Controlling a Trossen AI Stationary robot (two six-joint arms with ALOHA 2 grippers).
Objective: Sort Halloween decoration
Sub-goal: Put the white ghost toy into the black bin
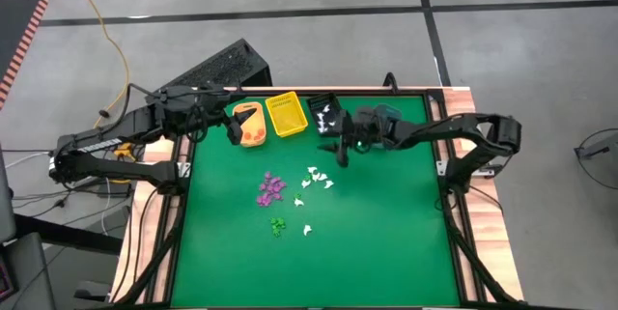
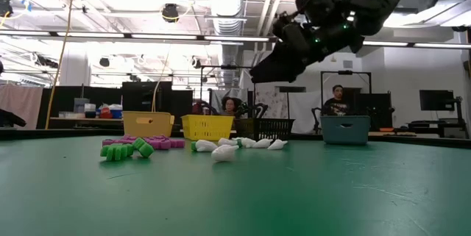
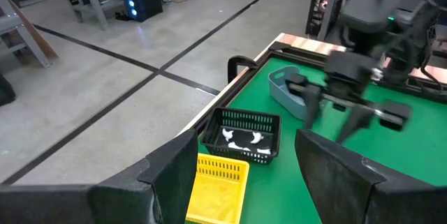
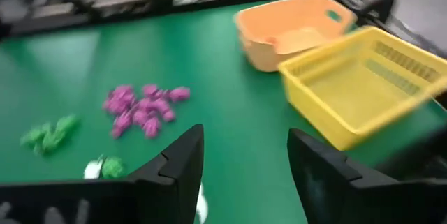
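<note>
orange bin (image 1: 253,125), yellow bin (image 1: 287,115), black basket (image 1: 324,115).

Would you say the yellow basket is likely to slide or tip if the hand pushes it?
The yellow basket looks like thin plastic mesh and seems empty, so probably light and easily slid. It is low and wide, so tipping seems unlikely. Its walls may flex.

Green table mat (image 1: 386,233): matt, smooth, cloth-like, faint sheen in the low view. Light wooden table border (image 1: 488,242) along the right edge: bare, grained. Yellow rectangular plastic basket (image 1: 286,115): perforated lattice walls, semi-gloss. Orange plastic bin (image 1: 252,125): smooth solid walls. Black plastic mesh basket (image 3: 244,135) and grey-blue plastic bin (image 3: 288,91): matt. Small purple plastic trinkets (image 4: 142,107): glossy. Right gripper (image 4: 244,165) fingers: dark matt plastic.
</note>
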